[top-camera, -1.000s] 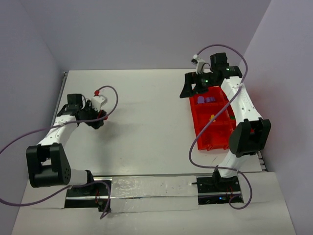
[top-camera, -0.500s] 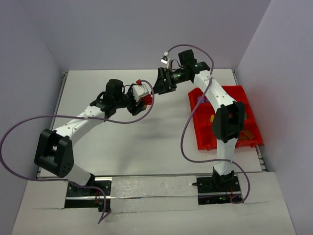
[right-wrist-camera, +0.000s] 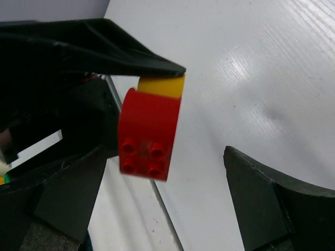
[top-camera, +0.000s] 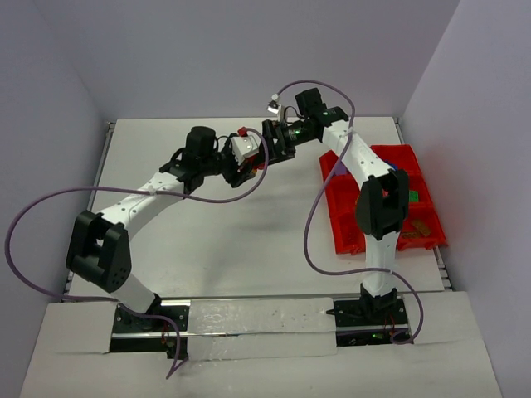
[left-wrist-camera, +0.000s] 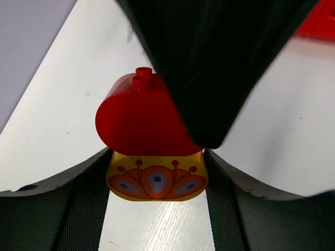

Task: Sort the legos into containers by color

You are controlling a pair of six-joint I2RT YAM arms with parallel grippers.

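White table's (top-camera: 207, 224) right edge carries the red tray (top-camera: 344, 232).

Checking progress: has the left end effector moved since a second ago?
Yes. The left end effector, holding a red-yellow plastic brick, moved right, toward the red plastic tray.

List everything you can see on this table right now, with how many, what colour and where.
yellow brick: one, yellow with orange pattern, held in the left gripper
red brick: one, red, stacked on the yellow brick
tray: one, red, right side of the table
legos in tray: count unclear, green and yellow-orange visible
table: one, white
left gripper: one, black, closed on yellow brick
right gripper: one, black, open around red brick
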